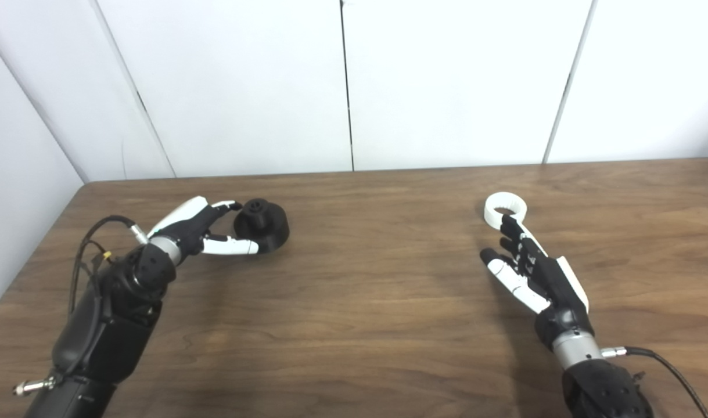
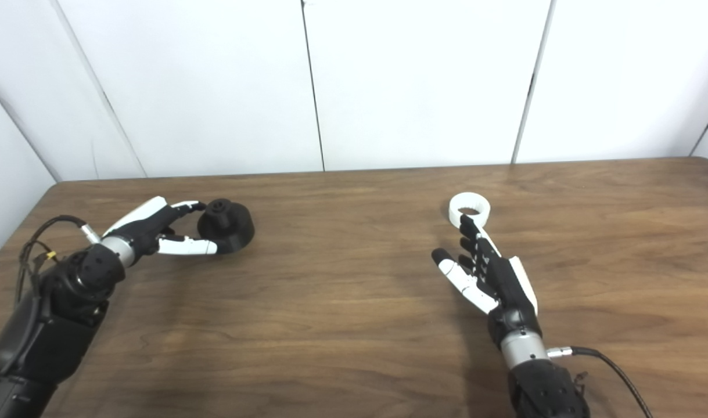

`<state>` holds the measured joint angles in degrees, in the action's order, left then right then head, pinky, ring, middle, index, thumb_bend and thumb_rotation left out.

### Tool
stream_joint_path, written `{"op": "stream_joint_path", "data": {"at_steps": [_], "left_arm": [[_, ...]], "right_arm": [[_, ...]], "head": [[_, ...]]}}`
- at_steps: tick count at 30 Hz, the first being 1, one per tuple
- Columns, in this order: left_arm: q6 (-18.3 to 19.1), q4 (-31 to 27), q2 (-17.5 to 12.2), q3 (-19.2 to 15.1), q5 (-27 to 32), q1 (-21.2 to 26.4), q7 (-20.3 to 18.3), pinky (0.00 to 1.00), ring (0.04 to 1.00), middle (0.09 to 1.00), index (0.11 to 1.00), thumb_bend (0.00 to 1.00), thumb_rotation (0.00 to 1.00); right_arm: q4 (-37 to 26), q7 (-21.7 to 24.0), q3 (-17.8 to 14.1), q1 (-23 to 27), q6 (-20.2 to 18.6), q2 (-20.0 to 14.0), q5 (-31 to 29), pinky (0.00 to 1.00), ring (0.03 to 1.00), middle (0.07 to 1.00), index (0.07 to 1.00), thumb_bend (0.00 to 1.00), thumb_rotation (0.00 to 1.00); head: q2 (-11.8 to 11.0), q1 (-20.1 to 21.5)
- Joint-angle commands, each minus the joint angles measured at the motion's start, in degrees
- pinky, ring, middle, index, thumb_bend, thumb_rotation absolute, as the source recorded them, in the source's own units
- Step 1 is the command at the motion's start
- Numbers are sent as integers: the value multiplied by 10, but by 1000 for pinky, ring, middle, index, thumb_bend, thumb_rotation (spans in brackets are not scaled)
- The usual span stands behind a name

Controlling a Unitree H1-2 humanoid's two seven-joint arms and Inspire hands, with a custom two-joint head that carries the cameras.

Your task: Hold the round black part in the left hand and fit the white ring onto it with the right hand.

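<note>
Noted at the left hand (image 1: pixel 205 232): fingers spread apart and curled round the near side of the round black plastic part with a raised hub (image 1: pixel 262 225), one fingertip over the top beside the hub, thumb low against the side wall, not yet clamped, the part resting on the brown wooden bench (image 1: pixel 365 302) just beyond the fingertips. Noted at the right hand (image 1: pixel 531 273): fingers extended and apart, holding nothing, longest fingertip touching or just short of the near rim of the white toothed plastic ring (image 1: pixel 505 208), which lay flat on the bench directly ahead of the fingers; contact not certain from either view. Both pieces well apart, each in front of its own hand. Judged rigid and light, probably printed plastic, so unlikely to deform or break but apt to skid on the smooth wood if pushed from one side. Best hold on the black part judged to be across the broad lower body, thumb opposite fingers, hub left free and facing up for the ring. Best hold on the ring judged to be a pinch across the outer rim, bore kept unobstructed; thin wall lying flat likely awkward to lift, needing a fingertip under the edge.
</note>
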<state>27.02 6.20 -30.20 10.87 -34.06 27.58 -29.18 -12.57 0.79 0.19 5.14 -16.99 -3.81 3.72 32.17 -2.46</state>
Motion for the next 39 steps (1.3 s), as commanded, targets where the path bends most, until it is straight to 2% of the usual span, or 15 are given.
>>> {"op": "stream_joint_path", "data": {"at_steps": [1, 7, 17, 26, 32, 35, 36, 39], "left_arm": [[-10, 1, -20, 0, -10, 37, 20, 851, 987, 969, 932, 1000, 575], [-31, 35, -16, 5, -1, 44, 41, 847, 988, 968, 930, 1000, 569], [-45, 83, -5, 18, 1, 64, 66, 846, 997, 981, 933, 1000, 565], [-54, 90, 1, 26, 2, 65, 89, 810, 993, 978, 921, 1000, 543], [-51, 89, 4, 36, -5, 66, 96, 811, 1000, 977, 918, 1000, 537], [-48, 87, 4, 40, -5, 67, 96, 803, 1000, 981, 925, 1000, 546], [-48, 88, 5, 41, -5, 67, 97, 765, 1000, 981, 927, 1000, 545], [-52, 92, 7, 44, -5, 69, 101, 742, 1000, 980, 927, 1000, 550]], "right_arm": [[-18, -6, 0, 11, 26, 1, 5, 906, 944, 947, 940, 635, 507], [-16, -7, -1, 10, 31, 0, 9, 907, 942, 942, 934, 644, 513], [-20, -5, -3, 5, 33, -1, 5, 899, 939, 939, 934, 647, 512], [-23, -3, -13, 3, 29, 0, -9, 938, 955, 942, 931, 654, 491], [-26, -5, -12, 0, 29, -3, -5, 936, 953, 940, 922, 654, 505], [-27, -1, -18, 0, 29, -1, -22, 951, 963, 949, 926, 650, 487], [-27, 1, -20, 0, 29, -1, -27, 961, 974, 959, 934, 639, 469], [-26, 2, -23, 0, 29, -2, -35, 962, 975, 962, 936, 638, 461]], "head": [[0, 1], [-3, 2], [-5, 5], [-5, 6], [-4, 7], [-4, 7], [-5, 8], [-5, 8]]}}
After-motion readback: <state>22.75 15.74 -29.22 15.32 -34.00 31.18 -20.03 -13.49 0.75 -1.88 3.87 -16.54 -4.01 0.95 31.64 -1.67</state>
